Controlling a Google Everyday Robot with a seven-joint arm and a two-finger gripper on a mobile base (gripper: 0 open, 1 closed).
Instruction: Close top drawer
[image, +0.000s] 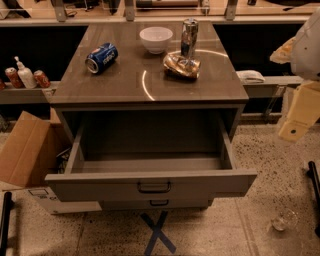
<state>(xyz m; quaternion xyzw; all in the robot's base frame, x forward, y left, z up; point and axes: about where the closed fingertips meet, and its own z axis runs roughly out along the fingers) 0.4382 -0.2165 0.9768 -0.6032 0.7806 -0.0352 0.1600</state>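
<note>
Blue tape is forming a cross (157, 234) on the speckled floor nearest the camera, and one small clear glass object (284, 220) is lying to its right. Just behind, the wide grey top drawer (150, 182) is standing pulled well out of the grey cabinet, its flat front panel facing the camera and its one small dark bar handle (154, 187) sitting in the centre. Below it, one shorter grey drawer front (159, 203) with a like handle is showing, pushed in.

The closing step is not yet begun. The robot's cream-coloured gripper (295, 122) is hanging at the right edge, well apart from the drawer and above it; it is wide open. The next move is probably calling for it to come down and left to the front panel, then push straight towards the cabinet, squarely so the box is not skewing on its runners.

One brown cardboard box (25, 150) is lying open at the left. On the glossy grey countertop (145, 85) four things are resting: one blue soda can (101, 57) on its side, one crumpled golden packet (181, 66), one upright silver can (189, 36) behind the packet, and one white bowl (156, 39). On a side shelf at the left, two red cans (41, 78) are flanking one white pump bottle (25, 76).
</note>
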